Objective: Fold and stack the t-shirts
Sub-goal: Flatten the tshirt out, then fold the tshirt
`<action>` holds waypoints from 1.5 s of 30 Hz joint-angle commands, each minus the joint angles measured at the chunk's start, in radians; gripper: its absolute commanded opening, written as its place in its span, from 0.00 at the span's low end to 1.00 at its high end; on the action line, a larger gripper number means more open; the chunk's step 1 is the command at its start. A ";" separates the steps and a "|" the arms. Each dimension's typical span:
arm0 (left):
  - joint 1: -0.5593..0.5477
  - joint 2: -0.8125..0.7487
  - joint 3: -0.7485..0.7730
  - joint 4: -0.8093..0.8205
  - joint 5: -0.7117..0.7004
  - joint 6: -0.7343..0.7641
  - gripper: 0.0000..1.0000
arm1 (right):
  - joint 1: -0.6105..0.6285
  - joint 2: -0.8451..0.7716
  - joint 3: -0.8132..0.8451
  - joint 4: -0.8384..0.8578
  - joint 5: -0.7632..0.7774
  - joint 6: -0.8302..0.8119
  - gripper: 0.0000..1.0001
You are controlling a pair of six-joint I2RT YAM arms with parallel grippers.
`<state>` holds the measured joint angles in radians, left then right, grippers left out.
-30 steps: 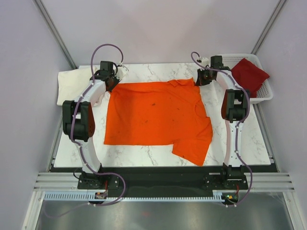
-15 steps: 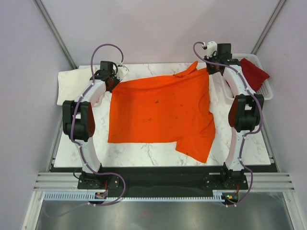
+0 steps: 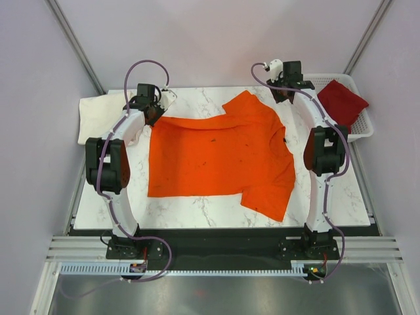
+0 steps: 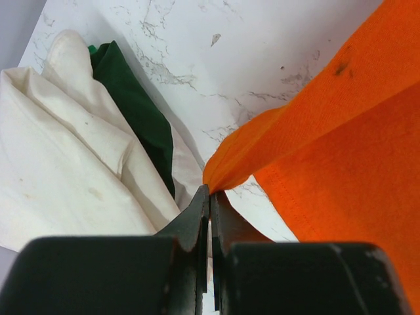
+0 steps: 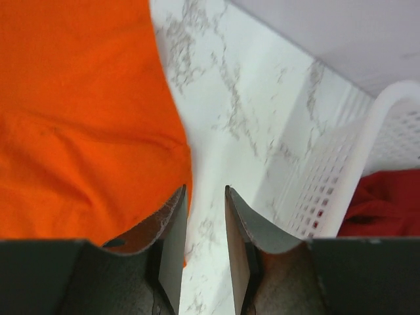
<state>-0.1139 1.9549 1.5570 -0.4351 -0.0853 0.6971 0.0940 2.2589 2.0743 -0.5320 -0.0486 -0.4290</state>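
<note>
The left gripper (image 4: 210,197), fingers pressed tight together, pinches the far left corner of the bright orange t-shirt (image 3: 216,157) low over the marble table (image 3: 197,210), a hold that looks meant to anchor that edge while the cloth is straightened. Across the table the right gripper (image 5: 205,193) hangs raised beside the shirt's far right corner. Its fingers are parted and only bare marble shows between them, with the shirt's edge just beside one finger, not between the two. The shirt lies spread over the middle of the table, mostly flat, but its far right corner sits humped and doubled toward the middle and one sleeve trails toward the near edge. By that look the spreading is unfinished and no fold is yet made. At the table's left end, just beyond the left gripper, a cream-white t-shirt (image 4: 65,151) lies folded with a dark green cloth (image 4: 138,111) tucked against it. At the far right a dark red t-shirt (image 3: 341,98) sits in the white lattice basket (image 3: 366,121), presumably set aside until its turn comes.
</note>
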 commanded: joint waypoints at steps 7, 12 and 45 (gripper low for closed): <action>-0.010 -0.025 0.046 -0.005 0.018 -0.025 0.02 | -0.011 0.211 0.223 0.047 -0.189 0.050 0.38; -0.020 -0.014 0.074 -0.011 0.016 -0.030 0.02 | -0.007 0.222 0.221 0.053 -0.315 0.168 0.39; -0.058 0.137 0.072 -0.045 0.030 -0.074 0.02 | 0.012 0.119 -0.055 0.136 -0.338 0.231 0.51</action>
<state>-0.1722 2.0796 1.6279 -0.4835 -0.0681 0.6430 0.1101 2.4798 2.0594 -0.3767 -0.3813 -0.1795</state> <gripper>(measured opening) 0.032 0.512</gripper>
